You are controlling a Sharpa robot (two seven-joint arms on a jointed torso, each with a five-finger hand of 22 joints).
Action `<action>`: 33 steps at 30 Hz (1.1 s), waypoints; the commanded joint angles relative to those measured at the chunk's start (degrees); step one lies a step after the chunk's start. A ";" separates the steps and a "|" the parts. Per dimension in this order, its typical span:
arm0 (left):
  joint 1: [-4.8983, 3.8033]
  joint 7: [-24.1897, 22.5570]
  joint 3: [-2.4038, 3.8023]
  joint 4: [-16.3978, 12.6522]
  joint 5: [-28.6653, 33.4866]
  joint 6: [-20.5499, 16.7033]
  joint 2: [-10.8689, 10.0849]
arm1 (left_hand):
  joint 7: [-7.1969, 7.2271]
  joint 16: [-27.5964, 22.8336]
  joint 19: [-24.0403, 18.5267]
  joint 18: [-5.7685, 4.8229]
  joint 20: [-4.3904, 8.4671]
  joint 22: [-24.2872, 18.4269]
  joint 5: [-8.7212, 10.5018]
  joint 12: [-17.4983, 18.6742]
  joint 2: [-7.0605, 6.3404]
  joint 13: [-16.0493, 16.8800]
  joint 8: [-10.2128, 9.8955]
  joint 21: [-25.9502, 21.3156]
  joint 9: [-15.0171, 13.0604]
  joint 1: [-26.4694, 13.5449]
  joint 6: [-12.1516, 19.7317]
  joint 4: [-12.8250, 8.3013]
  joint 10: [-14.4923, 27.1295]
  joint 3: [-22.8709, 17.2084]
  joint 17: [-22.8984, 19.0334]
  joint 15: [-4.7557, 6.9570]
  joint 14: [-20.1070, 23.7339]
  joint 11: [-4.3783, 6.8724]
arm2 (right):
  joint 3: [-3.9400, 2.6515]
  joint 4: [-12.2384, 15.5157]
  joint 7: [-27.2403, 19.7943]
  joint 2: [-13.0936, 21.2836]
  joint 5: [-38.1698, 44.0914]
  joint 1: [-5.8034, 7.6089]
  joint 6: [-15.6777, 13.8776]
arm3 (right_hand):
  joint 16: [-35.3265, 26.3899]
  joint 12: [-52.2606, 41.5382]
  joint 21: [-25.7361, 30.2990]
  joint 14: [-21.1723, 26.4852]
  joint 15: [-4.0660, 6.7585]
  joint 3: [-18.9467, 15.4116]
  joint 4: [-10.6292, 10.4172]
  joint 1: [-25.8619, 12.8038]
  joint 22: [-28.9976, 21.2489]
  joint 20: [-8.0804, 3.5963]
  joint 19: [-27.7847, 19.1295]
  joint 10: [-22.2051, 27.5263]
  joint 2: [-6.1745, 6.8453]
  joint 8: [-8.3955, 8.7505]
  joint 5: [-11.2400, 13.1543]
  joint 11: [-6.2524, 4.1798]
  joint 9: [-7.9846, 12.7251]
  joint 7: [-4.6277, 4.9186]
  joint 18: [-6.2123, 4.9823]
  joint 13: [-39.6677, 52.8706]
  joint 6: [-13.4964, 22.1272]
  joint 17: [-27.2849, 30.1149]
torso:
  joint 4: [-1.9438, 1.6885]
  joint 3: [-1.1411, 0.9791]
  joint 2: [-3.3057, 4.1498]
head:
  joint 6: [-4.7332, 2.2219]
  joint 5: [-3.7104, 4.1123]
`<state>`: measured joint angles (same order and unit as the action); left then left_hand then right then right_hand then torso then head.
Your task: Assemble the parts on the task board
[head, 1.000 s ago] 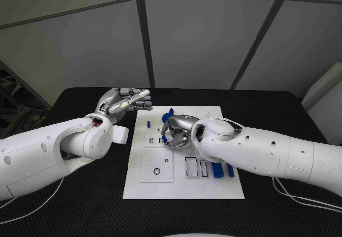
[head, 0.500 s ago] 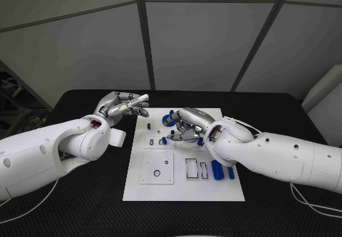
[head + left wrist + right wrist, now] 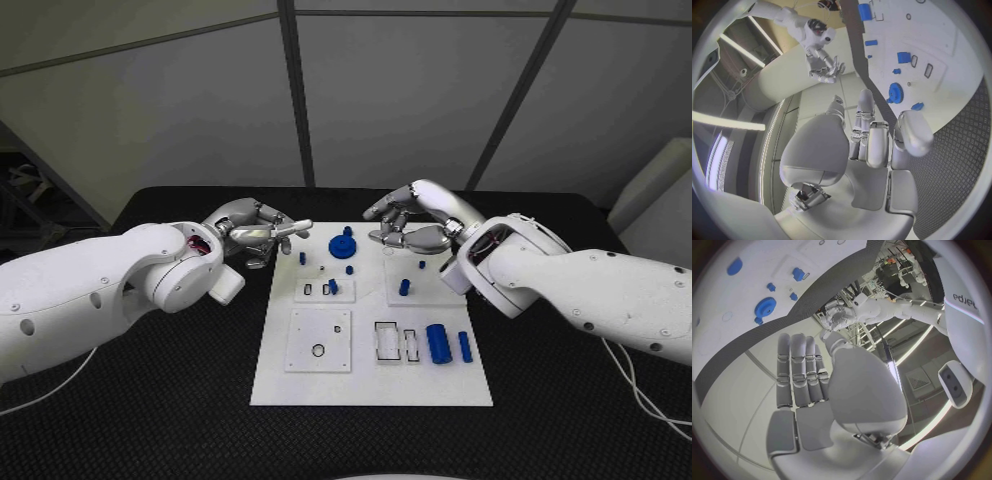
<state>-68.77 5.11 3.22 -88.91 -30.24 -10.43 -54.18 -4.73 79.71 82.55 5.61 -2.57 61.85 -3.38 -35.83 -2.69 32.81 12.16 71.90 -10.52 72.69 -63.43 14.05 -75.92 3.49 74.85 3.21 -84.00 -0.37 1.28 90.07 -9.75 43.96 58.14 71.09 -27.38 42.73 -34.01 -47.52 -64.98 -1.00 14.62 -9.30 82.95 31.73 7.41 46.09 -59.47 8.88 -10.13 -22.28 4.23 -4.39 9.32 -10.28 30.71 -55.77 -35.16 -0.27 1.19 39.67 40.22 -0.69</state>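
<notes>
The white task board [image 3: 372, 385] lies in the middle of the black table. A blue gear [image 3: 343, 245] sits near its far edge, with small blue pegs [image 3: 332, 287] standing around it. Two blue cylinders [image 3: 437, 343] lie near the board's right edge. My left hand [image 3: 260, 235] hovers at the board's far left corner, fingers loosely apart, holding nothing. My right hand [image 3: 411, 220] hangs over the far edge, fingers stretched out and empty. The left wrist view shows the left hand [image 3: 873, 150] and the gear [image 3: 895, 92]. The right wrist view shows the right hand [image 3: 817, 385] and the gear [image 3: 765, 306].
Empty rectangular slots [image 3: 387, 340] and a square plate with a ring [image 3: 317, 348] occupy the board's near half. Black table [image 3: 144, 400] surrounds the board on all sides. Grey wall panels stand behind the table.
My right hand has lifted from the board's middle and drawn back to its far edge, uncovering the pegs there. My left hand has sunk a little towards the board's far left corner.
</notes>
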 commanded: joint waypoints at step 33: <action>-9.20 25.12 -10.31 11.57 -26.93 21.09 17.66 | 1.11 0.09 1.61 -1.88 0.72 9.07 0.42 -26.76 3.22 26.04 10.64 6.04 -11.92 -6.93 4.24 2.38 1.10 6.37 3.53 0.99 -2.71 0.95 | -0.43 -4.36 -3.85 2.97 -15.62 1.92 1.53 | -37.61 30.08 21.31 -7.60 -2.96 4.44 3.16 -2.68 -13.83 3.32 3.61 -12.33 0.75 6.08 -0.84 2.14 0.34 0.95 -0.07 -26.24 -5.88 19.21 | -0.04 -0.50 -2.13 | 2.47 -0.87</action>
<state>-77.84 29.50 -7.04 -77.51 -55.93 8.47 -36.70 -3.69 80.10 83.94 3.43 -1.95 70.98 -3.30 -62.78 0.16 58.89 22.46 78.23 -22.39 65.88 -59.57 16.44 -75.24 9.50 74.94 3.70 -84.06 0.69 0.90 85.72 -12.86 47.00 43.06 72.88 -25.44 5.31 -4.17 -26.39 -72.78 -3.80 19.05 -6.49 80.88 17.96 10.35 49.78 -71.76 9.56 -4.27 -22.85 5.95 -3.99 9.80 -10.26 4.54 -61.77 -16.00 -0.32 0.66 37.47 42.61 -1.61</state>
